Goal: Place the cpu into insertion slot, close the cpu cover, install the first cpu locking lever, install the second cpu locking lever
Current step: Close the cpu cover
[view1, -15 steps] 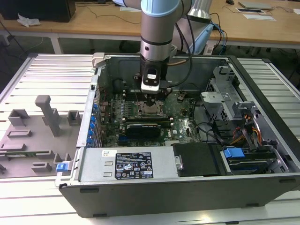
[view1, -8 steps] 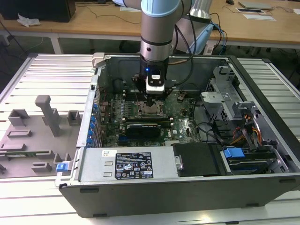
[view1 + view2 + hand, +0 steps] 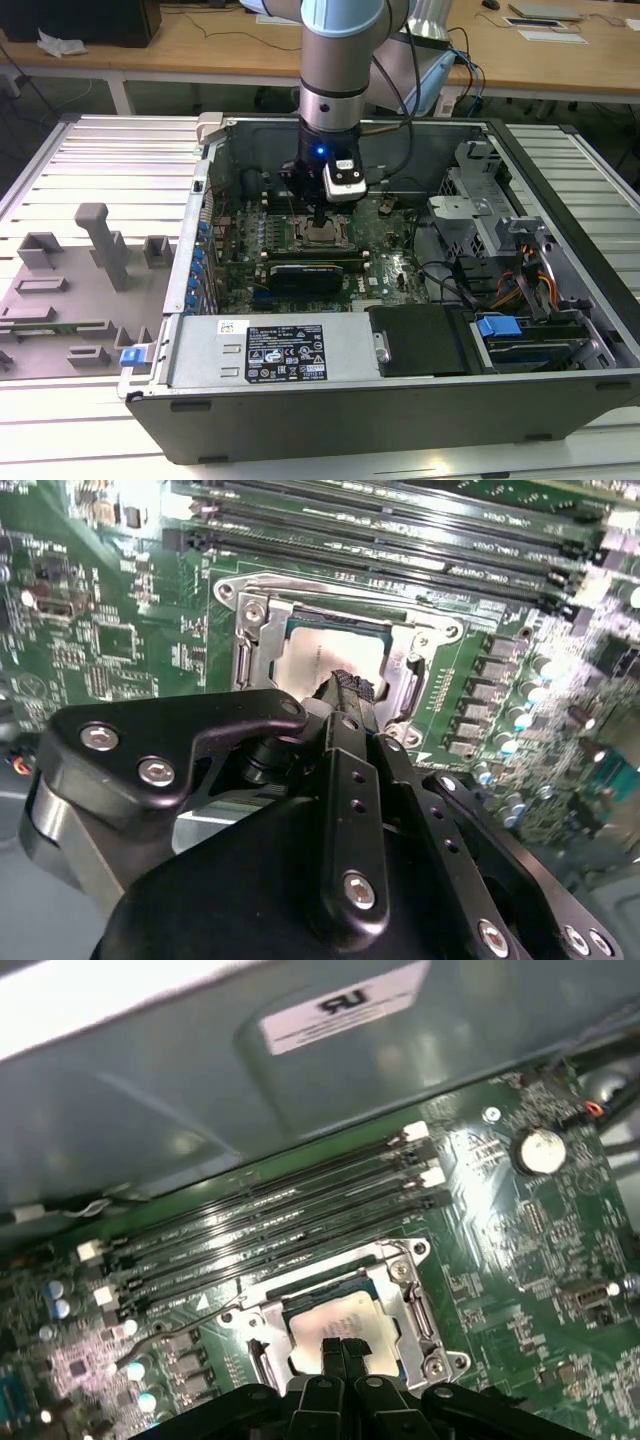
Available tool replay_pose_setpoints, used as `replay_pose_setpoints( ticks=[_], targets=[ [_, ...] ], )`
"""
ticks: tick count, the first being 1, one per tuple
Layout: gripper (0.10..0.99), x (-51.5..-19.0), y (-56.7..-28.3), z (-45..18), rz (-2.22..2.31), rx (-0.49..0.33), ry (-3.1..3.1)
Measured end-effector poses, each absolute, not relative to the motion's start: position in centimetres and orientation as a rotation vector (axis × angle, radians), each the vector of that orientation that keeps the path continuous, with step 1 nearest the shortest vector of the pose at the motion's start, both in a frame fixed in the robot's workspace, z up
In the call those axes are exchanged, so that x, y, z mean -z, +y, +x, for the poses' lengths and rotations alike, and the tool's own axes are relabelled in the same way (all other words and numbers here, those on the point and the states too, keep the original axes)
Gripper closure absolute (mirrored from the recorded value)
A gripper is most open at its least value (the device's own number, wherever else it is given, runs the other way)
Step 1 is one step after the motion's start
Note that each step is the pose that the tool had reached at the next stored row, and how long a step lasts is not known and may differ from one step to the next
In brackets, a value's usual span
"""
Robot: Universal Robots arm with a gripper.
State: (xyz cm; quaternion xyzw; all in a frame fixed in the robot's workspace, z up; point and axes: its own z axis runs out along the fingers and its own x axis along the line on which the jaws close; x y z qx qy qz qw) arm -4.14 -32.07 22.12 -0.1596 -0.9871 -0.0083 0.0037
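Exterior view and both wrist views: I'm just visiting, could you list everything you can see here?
computer case: one, dark grey, lying open
circuit board: one, green, inside the case
cpu: one, silver-grey, mid-board
cpu cover: one, silver frame, around the cpu
memory slots: four, black, beside the cpu cover
card: one, black, long, near the cpu
fixture tray: one, grey, exterior view's left
arm: one, silver and light blue, reaching into the case
tool: one, black, fingertips together over the cpu
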Motion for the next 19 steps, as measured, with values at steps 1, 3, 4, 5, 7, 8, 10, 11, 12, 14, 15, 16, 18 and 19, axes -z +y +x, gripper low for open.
replay_pose_setpoints(
  ticks=[1,3,4,5,7,8,10,11,12,14,15,16,18,19],
  targets=[
    [0.98,-22.12,-32.07,-4.14,-0.477,0.026,-3.097],
    [0.98,-22.11,-32.07,-4.14,-0.428,0.027,-3.104],
    [0.98,-22.09,-32.06,-4.14,-0.39,0.03,-3.109],
    [0.98,-22.06,-32.07,-4.15,-0.307,0.031,-3.117],
    [0.98,-21.98,-32.07,-4.14,-0.19,0.031,-3.126],
    [0.98,-21.9,-32.07,-4.14,-0.1,0.031,-3.129],
    [0.98,-21.83,-32.07,-4.14,-0.046,0.03,-3.13],
    [0.98,-21.8,-32.07,-4.12,-0.019,0.03,-3.13],
    [0.98,-21.77,-32.07,-4.11,0.005,0.03,-3.13],
    [0.98,-21.72,-32.07,-4.09,0.053,0.03,-3.13],
    [0.98,-21.71,-32.07,-4.06,0.087,0.029,-3.129],
    [0.98,-21.7,-32.07,-4.06,0.093,0.029,-3.128],
    [0.98,-21.68,-32.06,-4.05,0.093,0.031,-3.135],
    [0.98,-21.67,-32.07,-4.06,0.094,0.03,-3.149]
  ],
)
